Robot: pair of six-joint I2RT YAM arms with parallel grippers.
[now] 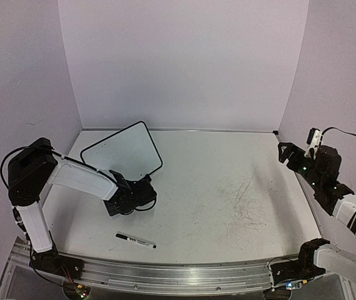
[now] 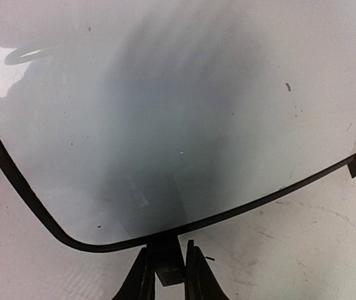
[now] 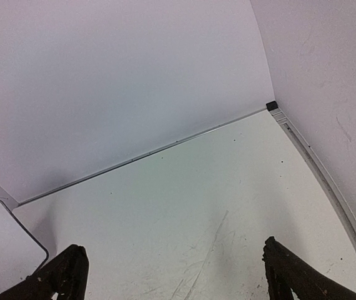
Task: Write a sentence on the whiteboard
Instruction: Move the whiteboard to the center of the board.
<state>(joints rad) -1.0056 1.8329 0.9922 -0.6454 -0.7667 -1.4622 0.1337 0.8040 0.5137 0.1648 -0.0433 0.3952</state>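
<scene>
Setup step: your left gripper [image 2: 165, 278] clamps the blank whiteboard [image 1: 123, 152] by its near edge; right gripper [image 3: 173, 253] gapes empty. Next: collect the marker [image 1: 135, 240] at the front edge of the worktop [image 1: 228, 187].

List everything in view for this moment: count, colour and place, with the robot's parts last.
whiteboard: one, white with a thin black frame, left rear of the table, tilted up, no writing readable
marker: one, black, lying on the table near the front, left of centre, untouched
table: one, pale grey, with scuff marks right of centre
walls: three, pale lilac, at the back and both sides
rail: one, silver, along the near edge
left gripper: one, black, shut on the whiteboard's near edge
right gripper: one, black, open and holding nothing, raised at the right
</scene>
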